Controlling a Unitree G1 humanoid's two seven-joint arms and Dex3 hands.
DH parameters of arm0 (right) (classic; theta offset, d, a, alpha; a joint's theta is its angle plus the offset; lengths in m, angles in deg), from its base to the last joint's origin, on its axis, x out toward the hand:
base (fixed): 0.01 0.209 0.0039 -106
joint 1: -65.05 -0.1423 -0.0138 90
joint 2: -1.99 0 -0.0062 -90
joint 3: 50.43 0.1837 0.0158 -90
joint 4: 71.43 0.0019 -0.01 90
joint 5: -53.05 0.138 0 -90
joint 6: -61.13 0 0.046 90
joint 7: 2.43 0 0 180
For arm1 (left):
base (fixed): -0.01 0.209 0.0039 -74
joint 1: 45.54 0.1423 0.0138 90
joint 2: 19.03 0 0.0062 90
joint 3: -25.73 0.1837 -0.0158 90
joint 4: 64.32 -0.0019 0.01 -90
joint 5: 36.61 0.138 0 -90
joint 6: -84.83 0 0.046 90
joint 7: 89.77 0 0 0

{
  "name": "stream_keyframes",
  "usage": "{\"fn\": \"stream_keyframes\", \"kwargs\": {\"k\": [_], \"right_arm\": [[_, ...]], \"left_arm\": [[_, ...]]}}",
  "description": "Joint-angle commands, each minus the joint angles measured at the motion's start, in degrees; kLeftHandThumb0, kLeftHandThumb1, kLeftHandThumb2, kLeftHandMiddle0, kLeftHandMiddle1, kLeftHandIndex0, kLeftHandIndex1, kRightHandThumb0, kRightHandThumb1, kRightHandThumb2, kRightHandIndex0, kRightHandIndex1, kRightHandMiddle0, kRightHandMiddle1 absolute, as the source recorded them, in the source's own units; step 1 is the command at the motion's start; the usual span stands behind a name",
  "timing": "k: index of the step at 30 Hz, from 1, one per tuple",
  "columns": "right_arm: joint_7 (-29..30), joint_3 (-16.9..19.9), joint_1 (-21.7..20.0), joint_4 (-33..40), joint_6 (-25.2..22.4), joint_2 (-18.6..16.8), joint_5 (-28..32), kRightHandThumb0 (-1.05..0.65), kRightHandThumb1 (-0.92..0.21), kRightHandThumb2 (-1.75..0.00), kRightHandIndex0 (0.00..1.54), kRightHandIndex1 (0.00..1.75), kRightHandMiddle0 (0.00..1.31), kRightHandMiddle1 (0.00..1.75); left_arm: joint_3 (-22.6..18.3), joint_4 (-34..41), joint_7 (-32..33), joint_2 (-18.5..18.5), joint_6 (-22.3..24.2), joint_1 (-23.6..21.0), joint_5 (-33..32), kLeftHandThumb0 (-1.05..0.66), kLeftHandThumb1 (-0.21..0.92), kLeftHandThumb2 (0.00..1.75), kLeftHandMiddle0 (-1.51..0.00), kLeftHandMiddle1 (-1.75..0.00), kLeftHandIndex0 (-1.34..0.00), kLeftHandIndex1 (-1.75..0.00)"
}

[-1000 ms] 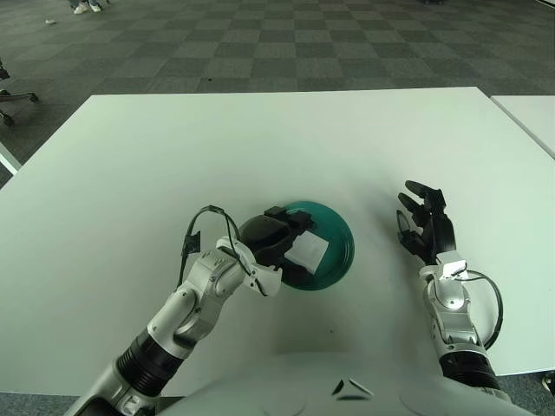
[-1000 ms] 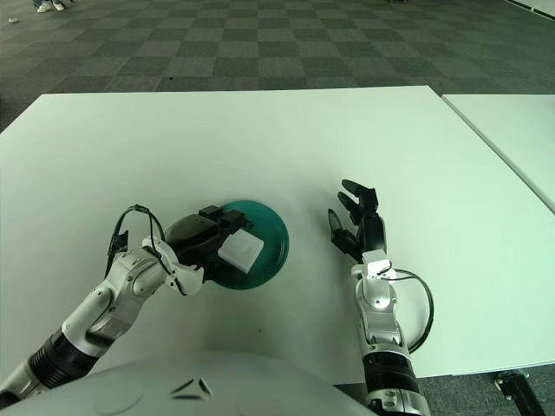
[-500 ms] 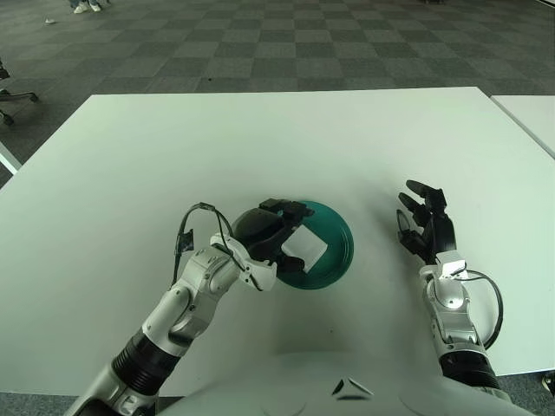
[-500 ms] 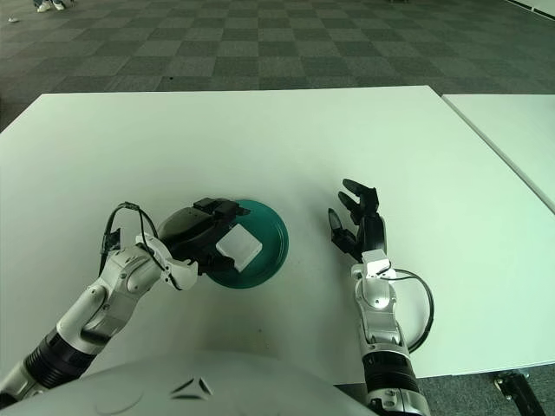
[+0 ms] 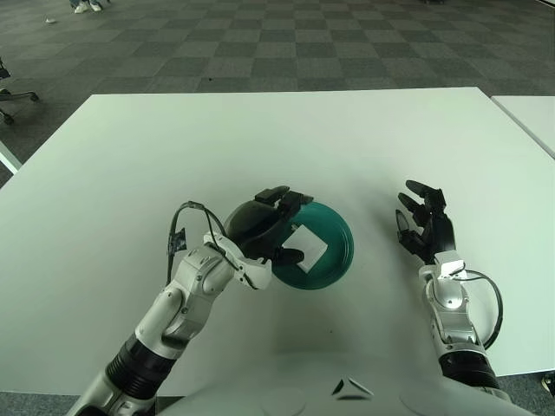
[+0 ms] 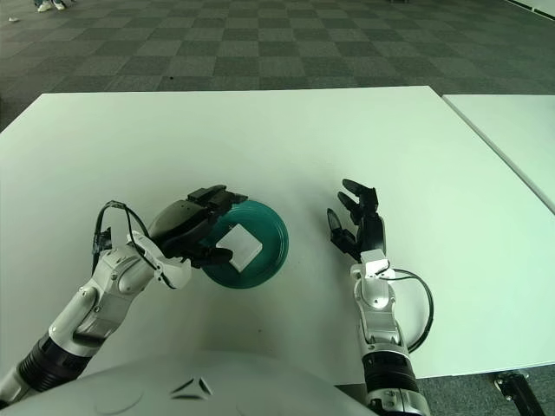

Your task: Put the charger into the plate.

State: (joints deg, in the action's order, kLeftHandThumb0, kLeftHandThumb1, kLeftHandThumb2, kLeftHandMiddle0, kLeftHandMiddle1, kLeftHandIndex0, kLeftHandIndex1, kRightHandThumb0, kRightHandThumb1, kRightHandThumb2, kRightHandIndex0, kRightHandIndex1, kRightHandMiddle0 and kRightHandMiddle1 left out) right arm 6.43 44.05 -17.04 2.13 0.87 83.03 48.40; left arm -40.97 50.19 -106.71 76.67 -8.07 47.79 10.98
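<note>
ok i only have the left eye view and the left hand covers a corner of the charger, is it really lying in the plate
observer: yes. In the right eye view the charger shows all but a corner, lying flat inside the plate, left of the plate's middle.
operator: is the hand off it
observer: the left hand grips nothing. From the right eye its fingers are spread above the plate's left rim, beside the charger rather than around it. I cannot tell whether the thumb touches the charger's left edge.
</note>
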Motion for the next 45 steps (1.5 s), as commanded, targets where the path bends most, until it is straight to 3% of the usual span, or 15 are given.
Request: {"fn": "stream_keyframes", "kwargs": {"k": [1, 8, 11, 15, 20, 23, 27, 31, 39, 45], "right_arm": [[0.54, -2.87, 8.42, -9.09, 0.08, -3.39, -2.36, -0.57, -0.92, -0.54, 0.37, 0.27, 0.00, 0.89], [0.58, -2.63, 8.48, -9.68, -0.01, -3.24, -2.48, -0.58, -0.92, -0.55, 0.36, 0.26, 0.00, 0.89], [0.48, -2.57, 8.60, -10.03, 0.14, -3.19, -2.33, -0.56, -0.92, -0.55, 0.35, 0.26, 0.00, 0.87], [0.31, -2.56, 8.95, -9.91, -0.11, -3.41, -1.97, -0.54, -0.92, -0.54, 0.35, 0.26, 0.00, 0.85], [0.06, -2.68, 9.63, -9.19, -0.25, -3.43, -1.80, -0.54, -0.92, -0.53, 0.36, 0.27, 0.00, 0.84], [-0.31, -2.81, 10.00, -8.60, -0.13, -3.30, -1.62, -0.55, -0.92, -0.53, 0.37, 0.27, 0.00, 0.84], [-1.09, -2.86, 10.68, -7.51, 0.48, -2.98, -1.22, -0.55, -0.92, -0.54, 0.37, 0.28, 0.00, 0.86], [-3.79, -2.87, 12.28, -4.27, 0.86, -2.74, 0.97, -0.56, -0.92, -0.54, 0.37, 0.29, 0.00, 0.87], [-8.70, -4.28, 19.54, 15.60, -4.98, -2.71, 7.70, -0.55, -0.92, -0.51, 0.37, 0.29, 0.00, 0.93], [-9.75, -4.27, 20.94, 22.58, -8.39, -3.01, 9.40, -0.51, -0.86, -0.57, 0.35, 0.25, 0.00, 0.97]], "left_arm": [[-2.51, 1.61, 1.94, -0.09, -0.21, -0.58, -0.09, -1.05, 0.92, 0.66, -0.06, -0.01, 0.00, -0.26], [-4.77, 3.51, 3.91, -1.55, 0.30, -0.50, 0.56, -1.05, 0.92, 0.69, -0.01, 0.00, 0.00, -0.16], [-6.18, 4.18, 5.73, -5.34, 2.67, 0.88, -2.18, -1.05, 0.92, 0.71, -0.01, 0.00, 0.00, -0.20], [-11.40, 2.46, 9.76, -11.09, 3.37, 5.48, -13.40, -1.05, 0.92, 0.73, -0.04, -0.01, 0.00, -0.29], [-19.09, -7.52, 16.10, -16.66, -4.13, 9.73, -28.30, -1.05, 0.92, 0.74, -0.13, -0.04, 0.00, -0.47], [-20.51, -12.02, 18.20, -19.94, -7.60, 11.15, -33.94, -1.01, 0.92, 0.75, -0.20, -0.06, 0.00, -0.59], [-21.17, -11.79, 19.36, -25.70, -7.01, 14.36, -41.60, -0.92, 0.92, 0.75, -0.31, -0.08, 0.00, -0.78], [-21.33, -13.04, 21.59, -30.19, -10.11, 19.24, -46.11, -0.81, 0.92, 0.78, -0.43, -0.12, -0.04, -0.95], [-24.66, -14.53, 21.24, -29.78, -10.96, 22.27, -49.85, -0.72, 0.92, 0.79, -0.49, -0.15, -0.10, -1.01], [-25.96, -15.06, 20.78, -28.98, -11.81, 23.07, -50.73, -0.73, 0.92, 0.82, -0.49, -0.16, -0.10, -1.01]]}}
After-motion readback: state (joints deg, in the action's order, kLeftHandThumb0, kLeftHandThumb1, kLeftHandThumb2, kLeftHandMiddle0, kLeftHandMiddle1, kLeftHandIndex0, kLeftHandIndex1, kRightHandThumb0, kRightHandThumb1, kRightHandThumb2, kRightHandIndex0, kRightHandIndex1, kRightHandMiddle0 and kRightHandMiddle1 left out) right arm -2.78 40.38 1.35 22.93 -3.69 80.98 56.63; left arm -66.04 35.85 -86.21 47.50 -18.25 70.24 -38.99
